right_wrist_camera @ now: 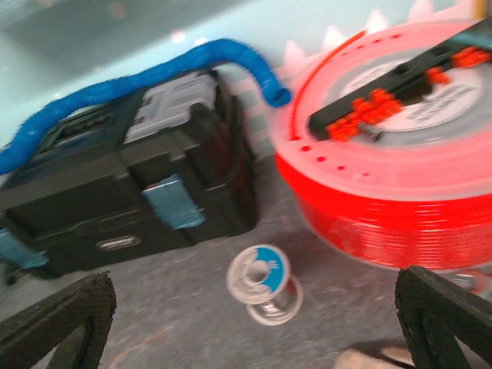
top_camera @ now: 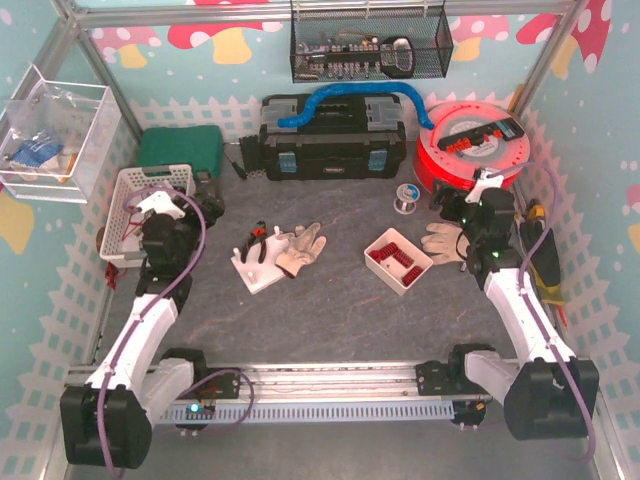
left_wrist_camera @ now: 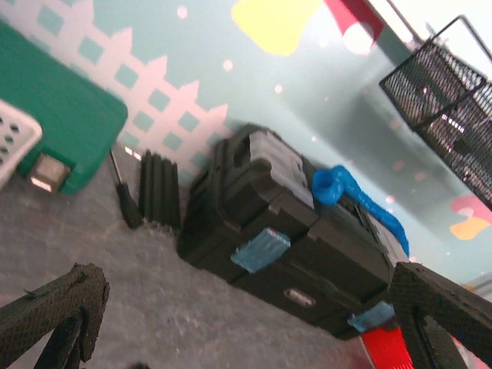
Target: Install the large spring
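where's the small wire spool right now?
Top view: the small wire spool lies right of centre, in front of the gap between the black toolbox and the red cable reel, beyond the white tray.

Black toolbox point(top_camera: 332, 152) at the back of the desk point(top_camera: 330, 320), blue ribbed hose point(top_camera: 345, 98) lying over its lid, red cable reel point(top_camera: 470, 160) just right of it, small wire spool point(top_camera: 404, 199) near the reel, green case point(top_camera: 180, 148) at back left, mesh basket point(top_camera: 370, 45) on the wall
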Robot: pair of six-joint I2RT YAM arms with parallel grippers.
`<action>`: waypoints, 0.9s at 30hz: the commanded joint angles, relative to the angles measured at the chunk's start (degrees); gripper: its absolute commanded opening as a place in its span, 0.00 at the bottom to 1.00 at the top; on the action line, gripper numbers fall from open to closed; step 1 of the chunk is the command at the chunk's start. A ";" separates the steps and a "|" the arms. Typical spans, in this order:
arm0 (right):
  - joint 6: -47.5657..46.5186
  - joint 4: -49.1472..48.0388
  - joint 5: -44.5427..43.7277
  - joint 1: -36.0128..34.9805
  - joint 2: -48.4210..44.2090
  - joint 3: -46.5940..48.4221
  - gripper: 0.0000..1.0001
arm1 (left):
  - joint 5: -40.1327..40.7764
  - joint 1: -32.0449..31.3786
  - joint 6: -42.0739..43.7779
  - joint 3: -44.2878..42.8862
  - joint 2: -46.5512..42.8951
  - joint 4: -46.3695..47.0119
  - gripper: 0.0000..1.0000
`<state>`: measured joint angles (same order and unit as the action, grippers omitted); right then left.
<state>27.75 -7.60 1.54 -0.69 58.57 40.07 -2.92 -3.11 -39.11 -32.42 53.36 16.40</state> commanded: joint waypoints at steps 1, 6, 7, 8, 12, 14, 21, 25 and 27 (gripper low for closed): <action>1.45 6.60 12.32 -0.83 2.46 4.84 0.99 | -7.22 0.28 -5.31 1.74 1.00 -3.16 0.99; 0.03 7.02 11.97 -6.11 0.52 2.40 0.99 | -10.95 -4.48 -1.77 -0.91 6.61 -5.88 0.96; -0.28 7.14 11.03 -7.76 0.19 1.98 0.99 | -9.40 -7.45 -0.10 -2.03 8.05 -7.13 0.94; -0.94 7.16 9.62 -9.62 0.01 1.54 0.99 | -6.62 -10.04 1.58 -3.27 9.71 -8.78 0.93; -4.85 6.73 5.13 -18.11 0.48 0.40 0.99 | 0.93 -18.50 7.03 -8.59 17.51 -13.47 0.83; -5.93 5.01 3.78 -21.92 0.73 -1.05 0.99 | 3.55 -22.58 9.91 -11.63 21.25 -15.90 0.76; -7.27 -1.44 -0.30 -26.93 0.39 -5.96 0.99 | 7.82 -29.12 14.98 -17.04 28.97 -21.09 0.56; -7.05 -4.50 -2.00 -27.17 0.16 -8.49 0.99 | 6.44 -30.02 15.74 -16.90 31.20 -22.29 0.54; -6.79 -5.66 -2.66 -27.21 -0.09 -9.42 0.99 | 5.83 -30.29 15.52 -16.20 31.97 -22.35 0.53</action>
<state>21.43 -8.25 1.83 -27.49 59.48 32.58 2.44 -32.60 -25.58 -48.21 83.99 -3.33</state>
